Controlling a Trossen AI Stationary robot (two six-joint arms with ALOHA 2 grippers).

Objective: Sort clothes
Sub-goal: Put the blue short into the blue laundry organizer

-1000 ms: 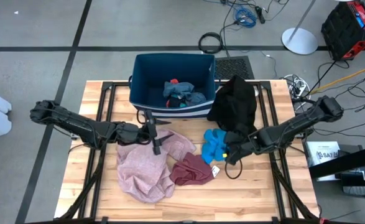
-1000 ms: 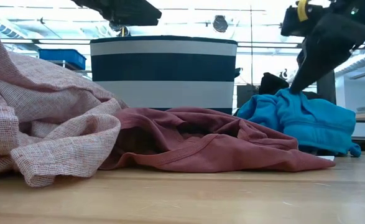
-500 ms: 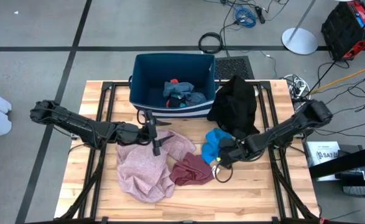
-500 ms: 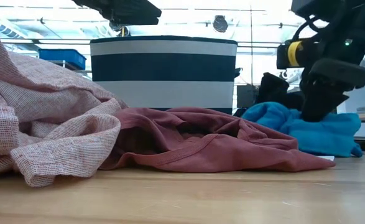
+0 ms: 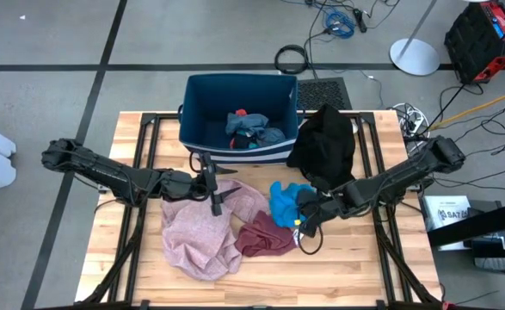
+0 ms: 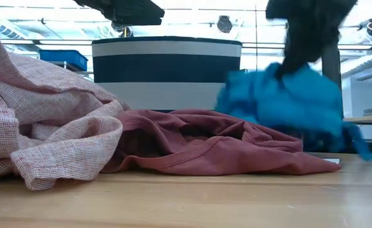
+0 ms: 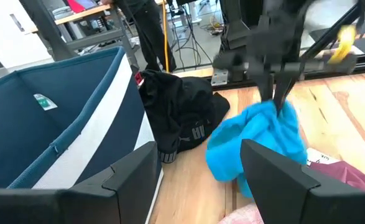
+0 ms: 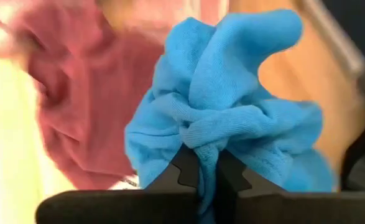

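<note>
A bright blue garment (image 5: 282, 200) hangs bunched under my right gripper (image 8: 207, 177), which is shut on it just right of the table's middle. A maroon garment (image 5: 265, 237) lies on the table beside it, and a pale pink one (image 5: 202, 231) spreads to the left. A black garment (image 5: 325, 145) lies at the far right, next to the bin (image 5: 199, 112). My left gripper (image 7: 201, 180) hovers open over the pink garment's far edge, holding nothing. My right gripper pinches a gathered bunch of folds (image 8: 201, 143) at the top of the blue garment between its two fingers (image 7: 278, 93). The fingers come from above, pointing down. The garment hangs slack below them (image 6: 287, 101); whether its lowest part is clear of the table I cannot tell.
The dark blue bin with white stripes (image 6: 166, 73) stands at the table's far edge with crumpled clothes (image 5: 250, 127) inside. Bare wood (image 5: 347, 267) lies along the near edge. Cables and a stand sit on the floor beyond the table.
My right gripper has come down onto the blue garment, shut on it and risen, shifting toward the table's left. The blue garment has been gathered into a bunch and drawn up from the table, toward the maroon one.
</note>
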